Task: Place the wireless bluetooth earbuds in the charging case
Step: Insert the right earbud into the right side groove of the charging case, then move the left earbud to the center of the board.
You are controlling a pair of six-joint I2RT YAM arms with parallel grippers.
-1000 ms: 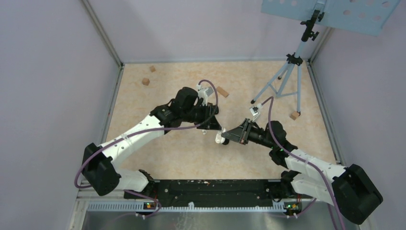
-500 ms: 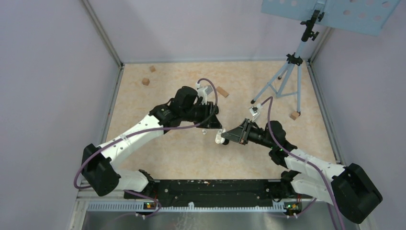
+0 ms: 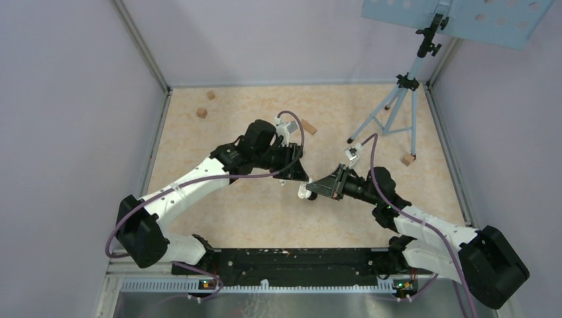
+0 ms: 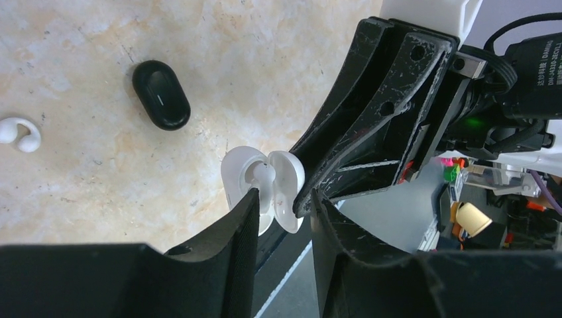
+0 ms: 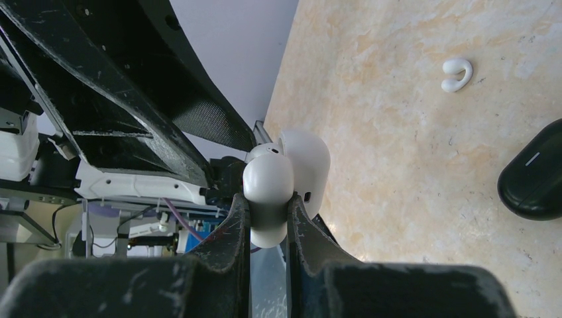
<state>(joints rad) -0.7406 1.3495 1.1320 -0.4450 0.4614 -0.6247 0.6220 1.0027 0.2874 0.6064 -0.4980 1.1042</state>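
white case point(image 4: 238, 173): lifted clear of the counter point(image 4: 79, 199), lid swung open; its two shells stand side by side right at the tips of the left jaws
right jaws: closed tight on one shell of the white case point(image 5: 268, 192), pinching it from both sides; the other shell stands free beside the fingers
left jaws: partly apart, nothing between them; one tip sits against or just in front of the case rim, cannot tell which
bud in case point(image 4: 262, 173): a white bud lies in the hollow between the shells; appears seated, though how deep is not clear
loose white bud point(image 4: 18, 134): flat on the counter, C-shaped, well apart from the case; in the left wrist view it lies far to the side, beyond the black case point(image 4: 161, 94)
same bud, right wrist view point(image 5: 457, 73): on bare counter, past the held case and away from both arms
key relation: the free pocket of the case faces the left jaws, while the loose bud lies sideways from them, not ahead
arm for the job (judgement): the left, since it is empty; the right is busy holding the case
next move (judgement): swing the left jaws sideways and down, closing across the bud's narrow curve
risk (judgement): the bud is small and smooth; it may skid on the counter
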